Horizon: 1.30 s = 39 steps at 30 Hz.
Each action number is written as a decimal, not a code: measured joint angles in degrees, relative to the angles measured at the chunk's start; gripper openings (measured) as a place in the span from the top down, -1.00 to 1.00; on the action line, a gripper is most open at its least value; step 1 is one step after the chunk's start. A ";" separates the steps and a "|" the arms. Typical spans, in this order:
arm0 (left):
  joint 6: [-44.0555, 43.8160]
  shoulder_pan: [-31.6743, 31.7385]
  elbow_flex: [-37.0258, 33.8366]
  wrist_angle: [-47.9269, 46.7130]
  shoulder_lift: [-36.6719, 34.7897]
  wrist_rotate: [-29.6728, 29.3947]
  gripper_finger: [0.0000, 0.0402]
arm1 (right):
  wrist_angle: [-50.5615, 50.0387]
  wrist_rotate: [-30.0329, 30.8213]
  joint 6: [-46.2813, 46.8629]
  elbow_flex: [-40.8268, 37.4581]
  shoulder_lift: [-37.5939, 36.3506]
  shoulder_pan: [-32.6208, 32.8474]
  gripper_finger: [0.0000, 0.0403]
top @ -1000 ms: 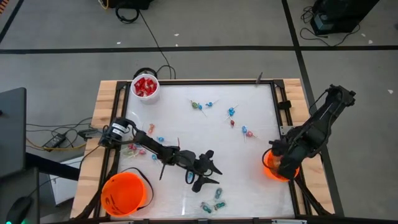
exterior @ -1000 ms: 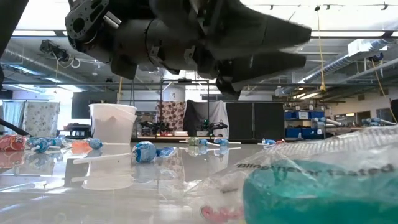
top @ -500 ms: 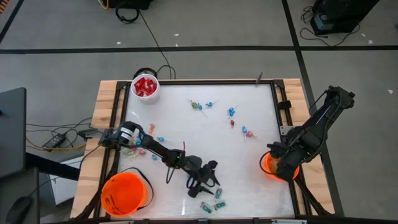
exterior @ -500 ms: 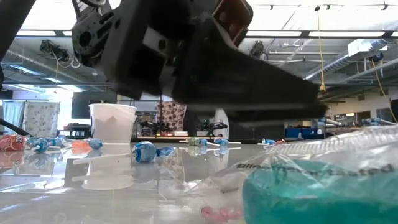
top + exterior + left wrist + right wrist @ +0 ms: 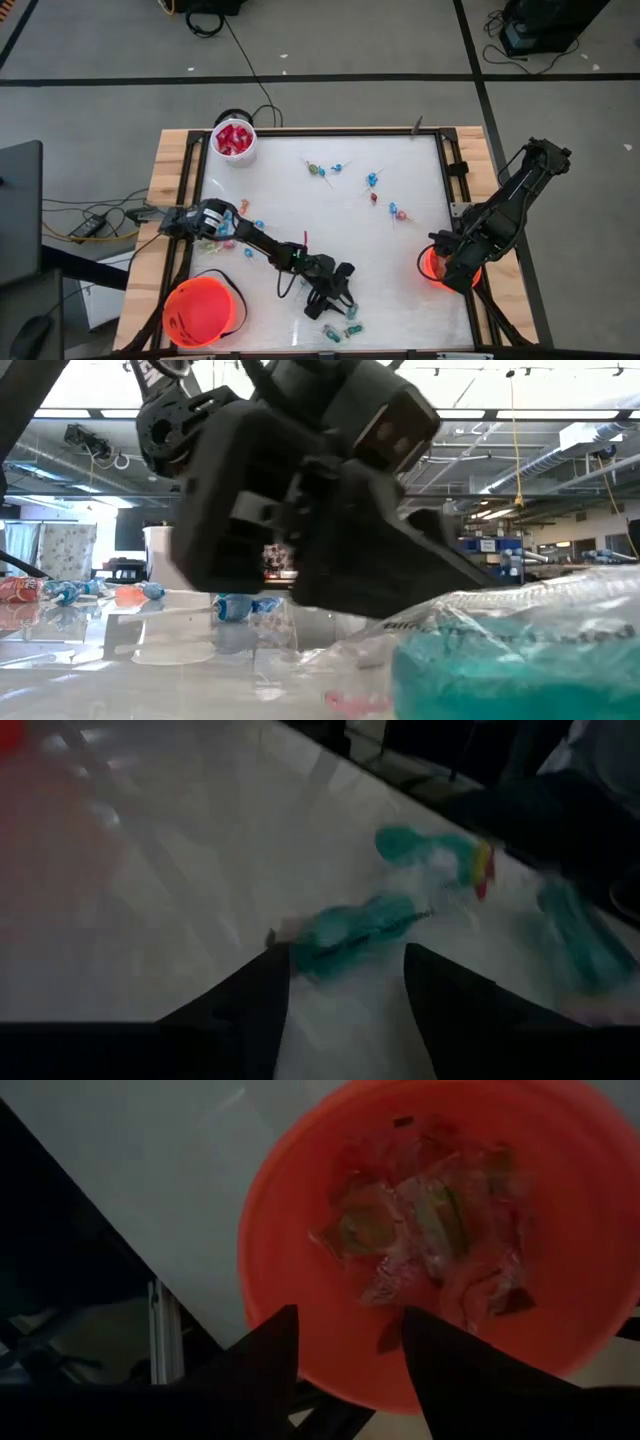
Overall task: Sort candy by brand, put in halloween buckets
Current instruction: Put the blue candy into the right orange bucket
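My left gripper (image 5: 332,303) (image 5: 345,985) hangs low over the table near its near edge, open. A teal wrapped candy (image 5: 352,925) lies just ahead of its fingertips, and two more teal candies (image 5: 440,850) (image 5: 580,935) lie beyond it. In the low view the gripper (image 5: 330,550) stands behind a teal candy (image 5: 500,660). My right gripper (image 5: 447,268) (image 5: 350,1350) is open above the orange halloween bucket (image 5: 300,1210) at the table's right edge. Clear-wrapped candy (image 5: 420,1230) lies on the bucket's bottom. My left gripper's fingers (image 5: 265,990) come in at a low slant on either side of the teal candy's near end (image 5: 305,948), which lies flat on the table. Whether a finger touches it, I cannot tell.
A second orange bucket (image 5: 200,312) stands at the near left corner. A white cup (image 5: 233,140) of red candy stands at the far left. Lollipops (image 5: 322,169) (image 5: 372,181) (image 5: 396,213) lie scattered on the far half. More candy (image 5: 225,240) lies by the left edge.
My left gripper has moved down and toward the table's near edge, closing on the teal candies. It has rolled and tipped more downward on the way. The candies on the table have stayed where they were.
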 joint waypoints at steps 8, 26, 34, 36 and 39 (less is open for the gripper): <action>-0.13 0.02 2.58 0.01 1.83 -0.35 0.46 | 0.66 1.48 0.22 0.00 0.15 -0.01 0.07; -22.67 4.03 2.52 15.76 1.79 -3.70 0.99 | 25.42 34.55 -14.85 0.00 6.75 -0.02 0.07; -32.43 6.74 2.50 26.06 1.76 1.28 0.99 | 42.93 36.75 -36.71 0.00 17.39 -0.02 0.07; -33.77 7.06 2.50 27.97 1.76 2.71 0.99 | 44.38 38.06 -38.77 -0.02 19.18 -0.13 0.07; -34.85 7.34 2.50 28.73 1.74 3.16 0.99 | 44.79 41.26 -39.66 -0.02 20.87 -0.45 0.07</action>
